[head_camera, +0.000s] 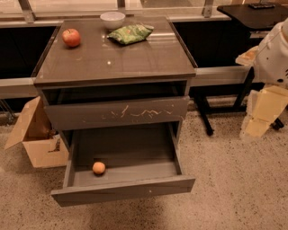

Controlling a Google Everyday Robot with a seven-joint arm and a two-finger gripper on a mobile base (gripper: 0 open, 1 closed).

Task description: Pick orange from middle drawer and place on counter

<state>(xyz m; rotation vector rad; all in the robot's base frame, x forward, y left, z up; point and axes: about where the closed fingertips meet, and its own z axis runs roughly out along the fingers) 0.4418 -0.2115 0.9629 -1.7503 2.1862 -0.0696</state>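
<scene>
The orange (99, 167) lies in the front left corner of the middle drawer (123, 189), which is pulled out wide with its plain front panel toward me. The counter (112, 58) is the glossy grey-brown top of the cabinet. My arm enters from the right edge of the camera view, white above and pale yellow below. Its gripper (256, 128) hangs low to the right of the cabinet, well apart from the drawer and the orange, with nothing seen in it.
On the counter sit a red apple (71, 37) at the back left, a white bowl (112, 19) and a green bag (130, 33). A scratched drawer front (117, 113) is above the open drawer. A cardboard box (38, 139) stands left; a black table (252, 13) right.
</scene>
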